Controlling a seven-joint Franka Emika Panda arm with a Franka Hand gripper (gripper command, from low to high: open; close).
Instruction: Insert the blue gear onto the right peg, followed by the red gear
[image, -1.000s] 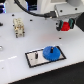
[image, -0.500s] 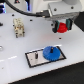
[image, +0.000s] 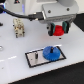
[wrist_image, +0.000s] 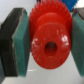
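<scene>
The gripper (wrist_image: 46, 42) is being seen clamped on the red gear (wrist_image: 48, 44), with one teal pad (wrist_image: 21, 42) pressed against each flank of the toothed rim. In the wrist view the gear's raised hub and centre bore are being presented straight at the camera. The gear is probably being held flat like this so that the bore can be lined up over a pin and lowered without tilting.

In the exterior view the red gear (image: 59, 30) is being carried in the air under the gripper (image: 59, 31), well clear of the white table (image: 15, 52). Below it, toward the exterior view's left, the blue gear (image: 51, 52) is being kept flat on the grey plate (image: 31, 59) with the black border, at the plate's end on the exterior view's right. From this placement, the blue gear is judged to be seated already on the right peg, whose dark tip is showing through its centre. A second dark peg (image: 37, 55) is being left bare, just beside the blue gear. The red gear is therefore judged to be awaiting alignment above the blue gear's hub. A small tan object (image: 18, 27) is being left near the far edge.
</scene>
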